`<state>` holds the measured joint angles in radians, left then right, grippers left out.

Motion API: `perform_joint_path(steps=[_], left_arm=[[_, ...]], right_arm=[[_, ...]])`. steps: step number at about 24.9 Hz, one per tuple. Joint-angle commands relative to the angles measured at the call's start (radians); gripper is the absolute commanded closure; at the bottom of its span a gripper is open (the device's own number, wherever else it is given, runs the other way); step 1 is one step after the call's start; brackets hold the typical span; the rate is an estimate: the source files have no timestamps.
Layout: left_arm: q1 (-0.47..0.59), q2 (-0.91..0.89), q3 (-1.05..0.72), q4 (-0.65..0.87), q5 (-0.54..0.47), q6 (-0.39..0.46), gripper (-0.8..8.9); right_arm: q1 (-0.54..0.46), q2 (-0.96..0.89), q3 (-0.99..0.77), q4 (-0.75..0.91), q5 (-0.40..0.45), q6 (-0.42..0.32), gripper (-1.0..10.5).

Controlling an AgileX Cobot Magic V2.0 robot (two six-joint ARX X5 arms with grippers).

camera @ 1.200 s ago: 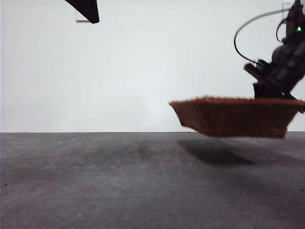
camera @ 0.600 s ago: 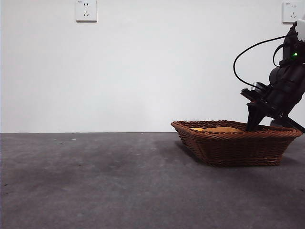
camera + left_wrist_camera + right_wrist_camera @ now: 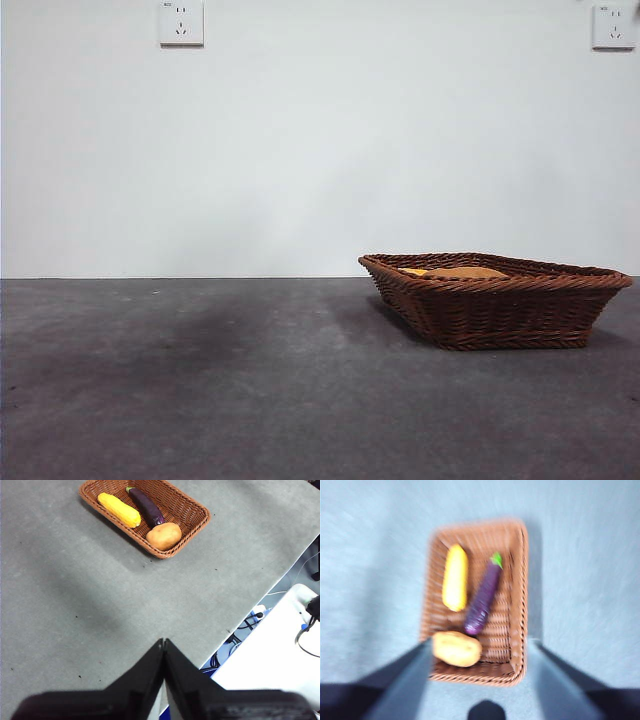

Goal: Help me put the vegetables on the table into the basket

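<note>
Right wrist view: right gripper (image 3: 480, 647) wide open, empty, above basket (image 3: 474, 602).

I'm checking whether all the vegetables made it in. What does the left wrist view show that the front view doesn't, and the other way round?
Only the left wrist view shows the whole yellow corn cob and the glossy dark purple eggplant lying in the basket, plus the left tool shut, well away from it. Only the front view shows the white wall with two sockets. Both show the dark brown woven wicker basket resting on the dark grey table, with the tan-orange potato inside.
</note>
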<state>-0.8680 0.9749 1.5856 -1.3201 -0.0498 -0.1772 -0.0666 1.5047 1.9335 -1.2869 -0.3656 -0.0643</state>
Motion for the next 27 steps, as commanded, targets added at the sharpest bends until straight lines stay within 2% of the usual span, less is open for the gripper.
perform_joint_path(steps=[1, 5, 8, 16, 18, 19, 21, 23, 27], left_arm=[[-0.003, 0.001, -0.006, 0.002, -0.003, 0.002, 8.15], [-0.003, 0.018, -0.006, 0.002, 0.006, -0.003, 8.15], [-0.003, 0.040, -0.006, 0.002, 0.005, -0.002, 8.15], [-0.011, 0.125, -0.006, 0.002, 0.010, -0.002, 8.14], [0.008, 0.136, -0.006, 0.005, -0.018, 0.003, 8.15], [0.025, 0.137, -0.006, 0.005, -0.035, 0.018, 8.16], [0.076, 0.137, -0.006, 0.003, -0.110, 0.206, 8.15], [0.142, 0.122, -0.006, 0.013, -0.108, 0.304, 8.14], [0.240, 0.093, -0.020, 0.061, -0.100, 0.312, 8.15]], right_arm=[[0.002, -0.135, -0.003, -0.021, 0.003, -0.017, 9.6], [0.002, -0.335, -0.003, -0.076, -0.001, -0.006, 9.6], [0.002, -0.398, -0.001, -0.084, 0.024, -0.011, 9.6], [0.002, -0.372, 0.000, -0.084, 0.045, -0.011, 9.6], [0.001, -0.348, 0.000, -0.083, 0.050, -0.011, 9.6], [0.001, -0.336, 0.000, -0.083, 0.057, -0.011, 9.6], [0.001, -0.308, 0.000, -0.083, 0.076, -0.011, 9.6], [0.001, -0.274, 0.000, -0.083, 0.097, -0.011, 9.6], [0.001, -0.212, 0.000, -0.082, 0.106, -0.011, 9.6]])
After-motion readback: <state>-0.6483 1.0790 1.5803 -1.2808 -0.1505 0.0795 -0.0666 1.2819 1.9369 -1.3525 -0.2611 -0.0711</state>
